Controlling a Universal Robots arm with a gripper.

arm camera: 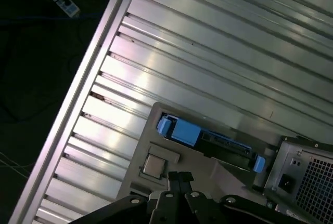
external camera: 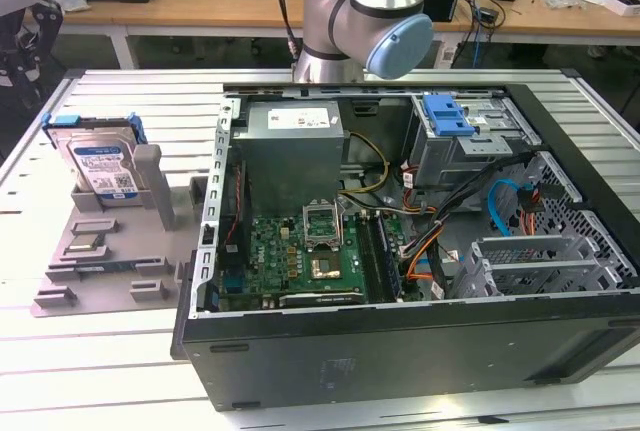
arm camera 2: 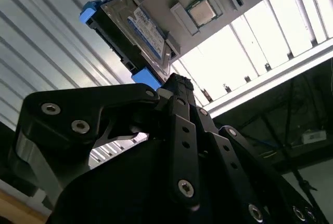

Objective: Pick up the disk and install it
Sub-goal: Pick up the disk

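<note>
A: Where is the disk (external camera: 100,166)?
B: It stands on its edge, leaning a little, in a slot of the grey plastic holder (external camera: 110,251) on the ribbed metal table (external camera: 100,371). It is flat silver metal with a blue frame.
A: And the open black case (external camera: 400,351)?
B: It holds a green board (external camera: 290,251) and a grey metal box (external camera: 290,136).
A: The hand (arm camera 2: 176,81)?
B: It is black and closed on nothing, apart from the disk.
</note>
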